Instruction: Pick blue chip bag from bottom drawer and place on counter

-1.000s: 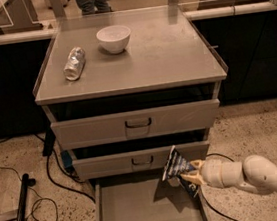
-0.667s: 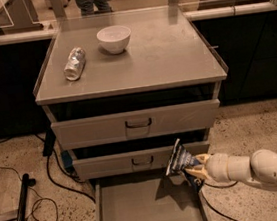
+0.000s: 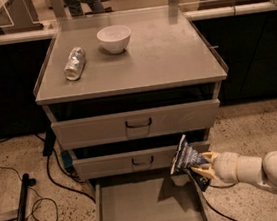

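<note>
In the camera view, the white-sleeved arm reaches in from the right and its gripper [image 3: 201, 168] has its jaws clamped on the lower right edge of the small crinkled dark blue chip bag [image 3: 184, 158]. The bag hangs above the right far corner of the open grey metal bottom drawer [image 3: 145, 210], a little further right than 0.7 s ago. On the flat grey worktop [image 3: 167, 53] a white bowl [image 3: 114, 38] and a crushed silver can [image 3: 75, 63] sit unmoved.
</note>
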Motion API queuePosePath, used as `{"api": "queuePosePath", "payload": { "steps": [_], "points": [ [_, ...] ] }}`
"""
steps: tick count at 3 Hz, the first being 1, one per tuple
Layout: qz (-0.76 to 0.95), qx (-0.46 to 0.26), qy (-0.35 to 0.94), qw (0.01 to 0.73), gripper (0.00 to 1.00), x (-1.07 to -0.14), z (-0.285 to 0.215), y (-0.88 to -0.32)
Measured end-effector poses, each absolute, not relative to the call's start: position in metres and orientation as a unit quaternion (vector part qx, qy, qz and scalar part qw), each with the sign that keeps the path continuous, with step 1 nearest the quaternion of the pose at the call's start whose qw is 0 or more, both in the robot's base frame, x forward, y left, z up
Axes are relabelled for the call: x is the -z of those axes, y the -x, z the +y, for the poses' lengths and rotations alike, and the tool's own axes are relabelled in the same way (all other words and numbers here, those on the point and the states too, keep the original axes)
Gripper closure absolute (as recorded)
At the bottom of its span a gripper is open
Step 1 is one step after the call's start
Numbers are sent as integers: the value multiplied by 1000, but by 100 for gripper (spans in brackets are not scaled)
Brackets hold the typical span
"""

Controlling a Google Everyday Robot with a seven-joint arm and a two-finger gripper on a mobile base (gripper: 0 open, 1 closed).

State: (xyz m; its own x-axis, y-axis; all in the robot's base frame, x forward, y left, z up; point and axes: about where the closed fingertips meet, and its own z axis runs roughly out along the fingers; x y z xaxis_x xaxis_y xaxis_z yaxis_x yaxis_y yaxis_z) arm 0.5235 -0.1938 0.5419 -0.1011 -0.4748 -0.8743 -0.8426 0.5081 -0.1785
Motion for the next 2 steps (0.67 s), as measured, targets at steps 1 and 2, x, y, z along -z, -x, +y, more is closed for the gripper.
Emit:
{"api": "queuePosePath", "payload": {
  "steps": [1, 2],
  "points": [
    [705, -174, 470, 501, 100, -567, -192, -529],
    [688, -141, 487, 519, 100, -623, -195, -543]
  ]
}}
